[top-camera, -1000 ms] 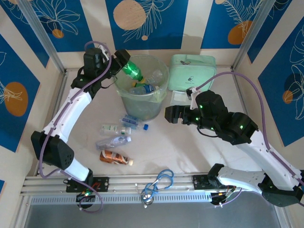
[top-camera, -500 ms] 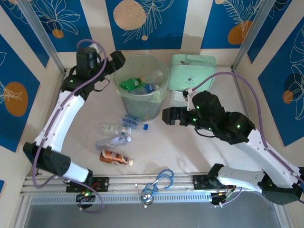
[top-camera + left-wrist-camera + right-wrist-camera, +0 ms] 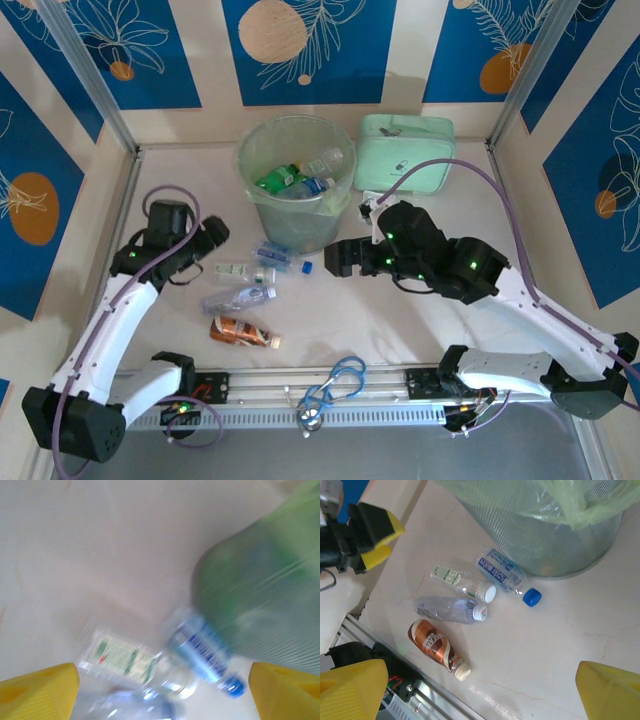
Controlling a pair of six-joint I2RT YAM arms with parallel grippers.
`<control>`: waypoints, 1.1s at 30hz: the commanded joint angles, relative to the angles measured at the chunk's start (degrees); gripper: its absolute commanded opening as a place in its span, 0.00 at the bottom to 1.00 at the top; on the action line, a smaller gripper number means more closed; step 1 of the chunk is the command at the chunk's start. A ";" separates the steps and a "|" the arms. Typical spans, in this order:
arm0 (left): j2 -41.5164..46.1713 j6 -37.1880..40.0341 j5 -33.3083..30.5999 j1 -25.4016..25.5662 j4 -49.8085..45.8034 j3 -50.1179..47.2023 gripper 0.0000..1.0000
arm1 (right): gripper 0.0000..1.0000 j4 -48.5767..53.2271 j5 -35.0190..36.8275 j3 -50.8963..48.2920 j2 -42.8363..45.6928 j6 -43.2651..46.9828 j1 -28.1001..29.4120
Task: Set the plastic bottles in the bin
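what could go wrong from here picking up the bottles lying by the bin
1. The left gripper and right gripper, both open, sit on either side of the same bottle cluster; reaching in together, they could collide.
2. The blue-labelled bottle lies right by the base of the bin, so a grab there might knock the bin.
3. The green-labelled bottle and crumpled clear bottle lie close together; closing on one may roll the other away.

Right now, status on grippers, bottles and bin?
Left gripper open, empty; right gripper open, empty. Four plastic bottles on table beside bin, others inside. Nothing blocking.
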State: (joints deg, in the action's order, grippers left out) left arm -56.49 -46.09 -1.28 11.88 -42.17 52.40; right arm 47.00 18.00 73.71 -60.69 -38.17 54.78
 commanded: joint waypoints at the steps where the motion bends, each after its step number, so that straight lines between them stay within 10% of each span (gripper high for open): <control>1: 4.10 -3.64 2.18 -0.44 -6.45 -2.67 0.87 | 0.97 -1.43 0.15 -1.83 -0.48 -0.29 1.30; 15: 6.66 -14.40 1.09 12.11 -18.00 -9.14 0.79 | 0.97 -7.25 -7.70 -6.26 -5.24 1.62 0.97; 25: -6.08 1.73 -15.86 5.14 -11.86 13.34 0.90 | 0.90 -8.84 -11.41 1.78 -29.16 11.32 13.57; 33: -7.62 -0.30 -7.92 -3.94 -5.93 10.80 0.87 | 0.88 -9.83 -13.62 10.45 -45.33 17.55 17.39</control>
State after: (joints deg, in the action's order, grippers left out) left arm -63.99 -47.00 -11.27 9.78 -49.23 64.95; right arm 37.41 6.79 81.52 -102.69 -24.40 71.61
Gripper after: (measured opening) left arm 0.872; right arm 0.886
